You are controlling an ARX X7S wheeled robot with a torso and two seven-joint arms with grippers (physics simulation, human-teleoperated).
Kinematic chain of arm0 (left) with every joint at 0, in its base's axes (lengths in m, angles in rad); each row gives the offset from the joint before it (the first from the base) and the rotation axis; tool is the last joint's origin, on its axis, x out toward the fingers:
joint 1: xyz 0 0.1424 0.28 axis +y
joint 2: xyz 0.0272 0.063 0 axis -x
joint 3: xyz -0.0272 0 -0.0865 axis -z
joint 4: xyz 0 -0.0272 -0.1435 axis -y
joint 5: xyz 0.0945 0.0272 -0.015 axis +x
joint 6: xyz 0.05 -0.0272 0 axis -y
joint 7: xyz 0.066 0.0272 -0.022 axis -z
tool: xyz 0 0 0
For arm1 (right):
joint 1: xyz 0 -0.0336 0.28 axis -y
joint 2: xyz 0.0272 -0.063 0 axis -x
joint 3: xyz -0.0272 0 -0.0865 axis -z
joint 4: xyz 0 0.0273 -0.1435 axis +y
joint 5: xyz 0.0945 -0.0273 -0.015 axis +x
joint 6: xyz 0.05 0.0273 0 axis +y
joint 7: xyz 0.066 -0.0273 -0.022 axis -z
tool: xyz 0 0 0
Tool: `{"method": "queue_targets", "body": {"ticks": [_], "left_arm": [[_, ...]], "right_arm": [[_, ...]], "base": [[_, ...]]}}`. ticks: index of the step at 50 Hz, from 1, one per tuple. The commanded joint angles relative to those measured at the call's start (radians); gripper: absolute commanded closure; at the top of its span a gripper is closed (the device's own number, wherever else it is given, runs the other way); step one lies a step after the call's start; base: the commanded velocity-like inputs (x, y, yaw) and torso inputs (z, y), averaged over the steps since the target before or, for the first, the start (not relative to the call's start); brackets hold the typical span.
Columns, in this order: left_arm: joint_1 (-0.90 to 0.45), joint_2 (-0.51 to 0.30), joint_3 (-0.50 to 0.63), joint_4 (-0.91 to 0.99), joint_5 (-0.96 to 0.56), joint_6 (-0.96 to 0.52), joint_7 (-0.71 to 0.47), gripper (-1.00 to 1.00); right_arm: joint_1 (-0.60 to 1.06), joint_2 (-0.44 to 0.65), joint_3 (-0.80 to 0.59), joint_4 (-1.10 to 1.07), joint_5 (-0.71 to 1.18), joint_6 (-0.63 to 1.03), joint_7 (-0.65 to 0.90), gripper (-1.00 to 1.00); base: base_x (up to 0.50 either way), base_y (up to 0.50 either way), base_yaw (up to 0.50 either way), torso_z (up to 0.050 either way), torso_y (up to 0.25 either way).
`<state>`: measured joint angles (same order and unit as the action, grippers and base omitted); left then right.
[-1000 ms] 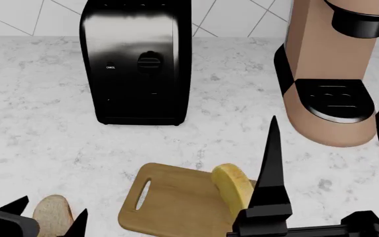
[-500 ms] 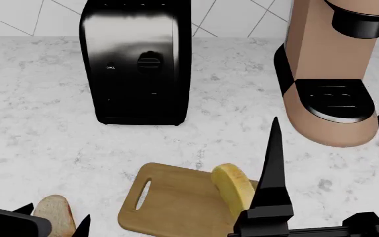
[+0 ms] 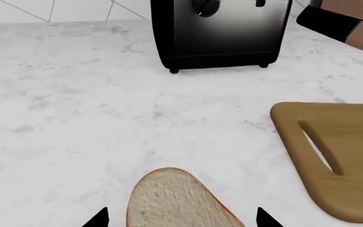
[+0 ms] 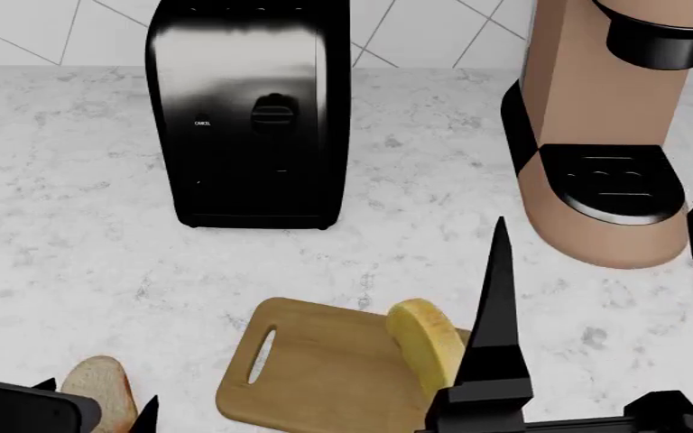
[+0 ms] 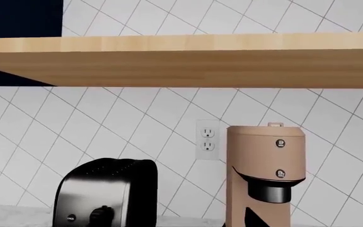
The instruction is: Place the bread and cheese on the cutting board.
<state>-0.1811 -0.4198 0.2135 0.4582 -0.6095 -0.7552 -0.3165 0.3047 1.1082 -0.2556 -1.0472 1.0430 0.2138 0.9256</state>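
While the cheese (image 4: 426, 350) already stands on its edge on the board (image 4: 310, 372), the bread (image 4: 104, 388) is not yet there: it lies on the marble worktop (image 4: 69, 244) just beside the board's slotted end, apart from it. So by the look of things about half the job is done.

The left gripper (image 3: 180, 218) hangs low over the bread, its fingers (image 3: 97, 218) spread to either side of the slice with a gap on both sides, so they are open and grip nothing. A grasp seems to be the step in hand; what remains is to close on the bread, lift it, and set it on the bare wood near the slot.

The right gripper (image 4: 599, 271) stands raised over the board's far side, its two black fingers (image 4: 494, 307) well apart and pointing up, holding nothing. Its wrist camera looks toward the tiled wall, the toaster (image 4: 250, 113) and the coffee machine (image 4: 599, 135), not at the board.
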Motion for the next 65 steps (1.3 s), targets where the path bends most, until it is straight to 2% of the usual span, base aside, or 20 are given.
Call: {"method": "queue_targets", "body": {"ticks": [1,12,13,26,33,43,53,65], "left_arm": [[-0.006,0.034,0.003,-0.096,0.050,-0.017,0.005,-1.00],[-0.011,0.032,0.034,-0.112,0.072,-0.016,0.002,-1.00],[-0.010,0.031,0.036,-0.110,0.074,-0.016,0.001,1.00],[-0.004,0.026,0.018,-0.050,0.101,0.002,-0.056,1.00],[-0.059,0.022,0.010,0.052,0.068,-0.071,-0.087,1.00],[-0.185,0.034,0.034,0.090,-0.011,-0.185,-0.059,1.00],[-0.406,0.034,0.071,0.072,-0.103,-0.387,-0.027,1.00],[-0.515,0.098,0.089,-0.060,-0.166,-0.406,0.063,1.00]], "right_arm": [[0.003,-0.013,-0.027,0.022,-0.070,-0.035,-0.030,-1.00],[-0.004,0.006,-0.030,0.017,-0.071,-0.053,-0.015,-1.00],[-0.006,0.008,-0.030,0.016,-0.072,-0.055,-0.014,-1.00],[0.008,0.020,-0.054,0.015,-0.075,-0.063,-0.002,-1.00],[0.001,0.032,-0.058,0.016,-0.078,-0.081,0.003,-1.00],[0.007,0.037,-0.072,0.020,-0.082,-0.090,0.007,-1.00],[-0.033,0.074,-0.055,0.013,-0.093,-0.144,0.023,-1.00],[-0.021,0.105,-0.086,0.007,-0.102,-0.171,0.047,-1.00]], "base": [[0.00,0.00,0.00,0.000,0.000],[0.00,0.00,0.00,0.000,0.000],[0.00,0.00,0.00,0.000,0.000],[0.00,0.00,0.00,0.000,0.000],[0.00,0.00,0.00,0.000,0.000],[0.00,0.00,0.00,0.000,0.000],[0.00,0.00,0.00,0.000,0.000],[0.00,0.00,0.00,0.000,0.000]]}}
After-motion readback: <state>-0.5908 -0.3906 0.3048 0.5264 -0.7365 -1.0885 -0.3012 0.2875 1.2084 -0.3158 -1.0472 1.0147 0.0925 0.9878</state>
